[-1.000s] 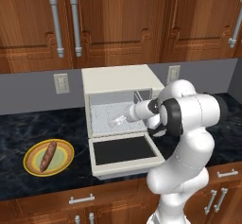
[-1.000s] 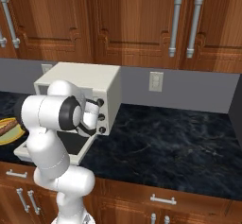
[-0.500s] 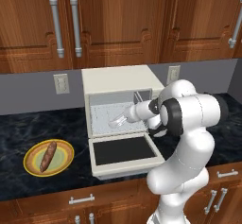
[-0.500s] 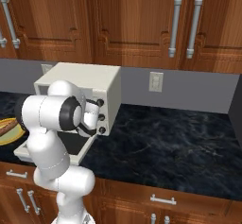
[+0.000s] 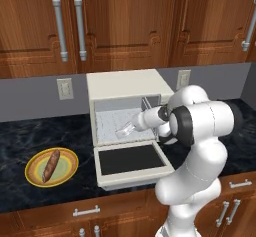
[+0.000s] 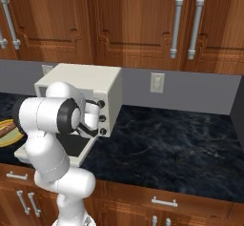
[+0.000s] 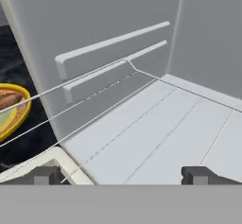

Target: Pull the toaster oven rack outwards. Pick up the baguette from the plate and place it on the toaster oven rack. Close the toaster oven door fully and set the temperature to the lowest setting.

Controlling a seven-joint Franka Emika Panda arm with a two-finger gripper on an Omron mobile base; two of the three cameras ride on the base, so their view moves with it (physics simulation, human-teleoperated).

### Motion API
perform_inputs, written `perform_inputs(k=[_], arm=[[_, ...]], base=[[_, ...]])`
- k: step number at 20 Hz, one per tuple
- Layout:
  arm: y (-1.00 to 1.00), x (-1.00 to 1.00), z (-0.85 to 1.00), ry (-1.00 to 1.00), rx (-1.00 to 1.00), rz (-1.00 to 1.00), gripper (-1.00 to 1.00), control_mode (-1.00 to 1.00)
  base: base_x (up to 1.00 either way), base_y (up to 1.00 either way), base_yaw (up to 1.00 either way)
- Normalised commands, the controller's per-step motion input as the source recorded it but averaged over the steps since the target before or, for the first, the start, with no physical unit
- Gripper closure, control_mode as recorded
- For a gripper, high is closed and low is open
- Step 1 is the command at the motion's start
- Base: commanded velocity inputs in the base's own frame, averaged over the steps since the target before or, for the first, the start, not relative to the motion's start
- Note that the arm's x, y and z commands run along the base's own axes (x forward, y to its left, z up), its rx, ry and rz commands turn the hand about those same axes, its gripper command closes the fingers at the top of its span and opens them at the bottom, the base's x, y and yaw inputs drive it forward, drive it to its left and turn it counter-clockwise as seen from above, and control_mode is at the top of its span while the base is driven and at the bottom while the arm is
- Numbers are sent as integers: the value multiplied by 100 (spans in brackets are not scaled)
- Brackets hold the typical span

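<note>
Toaster oven [image 5: 125, 88] door [image 5: 131, 163] lies dropped open, spread-jawed gripper [image 5: 126, 129] inside, empty; baguette [image 5: 51, 164] on plate [image 5: 35, 178] leftward.

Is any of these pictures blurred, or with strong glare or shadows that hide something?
Left base view: sharp, even light, soft sheen on the cabinet doors, the toaster oven cavity well lit. Right base view: sharp, no glare. Hand view: sharp, flat light; the toaster oven rack wires look very thin and faint.
</note>
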Motion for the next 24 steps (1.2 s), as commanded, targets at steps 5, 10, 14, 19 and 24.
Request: perform_inputs(k=[5, 10, 14, 19, 24], arm=[[53, -100, -86, 8, -24, -53, -100, -100], [18, -100, -40, -2, -8, -64, -100, -100], [5, -100, -16, 1, -1, -60, -100, -100], [1, -100, -5, 11, 0, -50, -100, -100], [0, -100, 18, 13, 1, -39, -100, -100]], base=[[0, 0, 0], [0, 0, 0], [0, 0, 0], [0, 0, 0], [0, 0, 0]])
